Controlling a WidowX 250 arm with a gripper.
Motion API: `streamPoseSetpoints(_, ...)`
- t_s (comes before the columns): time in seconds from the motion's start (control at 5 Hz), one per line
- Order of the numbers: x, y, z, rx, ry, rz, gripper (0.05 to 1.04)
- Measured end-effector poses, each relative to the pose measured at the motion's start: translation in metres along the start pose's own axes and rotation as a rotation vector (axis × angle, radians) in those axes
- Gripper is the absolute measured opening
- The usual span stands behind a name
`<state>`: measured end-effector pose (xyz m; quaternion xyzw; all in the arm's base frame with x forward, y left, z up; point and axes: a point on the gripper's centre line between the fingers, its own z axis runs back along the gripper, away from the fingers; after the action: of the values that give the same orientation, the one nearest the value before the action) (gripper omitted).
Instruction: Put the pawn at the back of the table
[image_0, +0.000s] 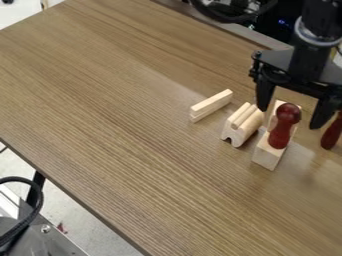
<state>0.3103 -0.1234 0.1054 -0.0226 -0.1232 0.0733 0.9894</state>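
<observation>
The wood-grain table (120, 125) supports the whole arrangement and is the surface on which the pawn is to be set. Over its right-hand part hangs the black two-finger gripper (288, 118), its fingers wide apart and pointing down to either side of the red pawn's rounded head; nothing is visibly gripped. This straddling pose suggests preparation for a grasp, in which the fingers would need to be centred on the pawn before closing.

Below lies the pale wooden block (268, 154), which acts as a pedestal rather than a container; it raises the red pawn (281, 127), upright on its top, and so leaves the neck accessible from above. Beside it rests the grooved block (234, 131), notched at its end and ridged along its top. The pale stepped bar (211, 104) lies just beyond, apart from both. The second red piece (332, 131), cut off by the right edge, stands near the gripper's outer finger, where it could be knocked. The back is presumably the far side, toward the arm; the placement remains to be done, and the narrow footing makes tipping the chief risk.
</observation>
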Motion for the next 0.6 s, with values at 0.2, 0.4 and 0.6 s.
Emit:
streamPoseSetpoints(0.2, -0.002, -0.002, -0.010, 0.013, 0.022, -0.007, 1.000)
streamPoseSetpoints(0.4, 0.006, -0.007, -0.010, 0.004, 0.012, -0.008, 1.000)
streamPoseSetpoints(0.6, 0.010, -0.005, -0.017, 0.007, 0.026, -0.001, 0.973)
